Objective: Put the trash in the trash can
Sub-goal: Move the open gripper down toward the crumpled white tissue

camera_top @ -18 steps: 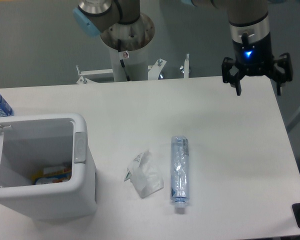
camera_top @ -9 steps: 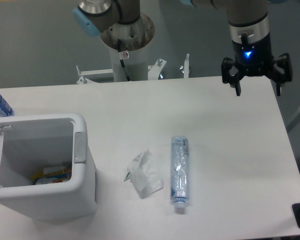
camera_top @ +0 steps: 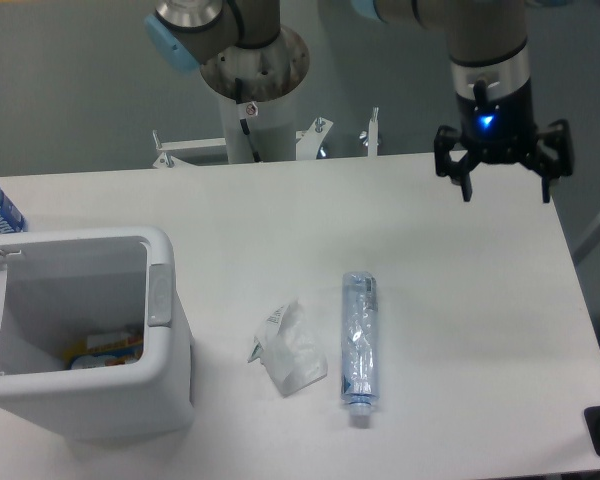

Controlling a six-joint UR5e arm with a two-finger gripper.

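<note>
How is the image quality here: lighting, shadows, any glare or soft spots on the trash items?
Fixed camera: even, flat lighting with faint shadows; the whole frame is slightly soft. The wrapper nearly blends into the white table, its label unreadable. The bottle shows mild highlights. The gripper carries a bright blue light.

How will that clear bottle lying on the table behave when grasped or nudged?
The clear bottle lies on its side on the table, so a sideways nudge would probably roll it. It looks empty and thin-walled, so likely light and apt to crush or squirm under a firm pinch. Its smooth plastic may slip in the open gripper.
</note>
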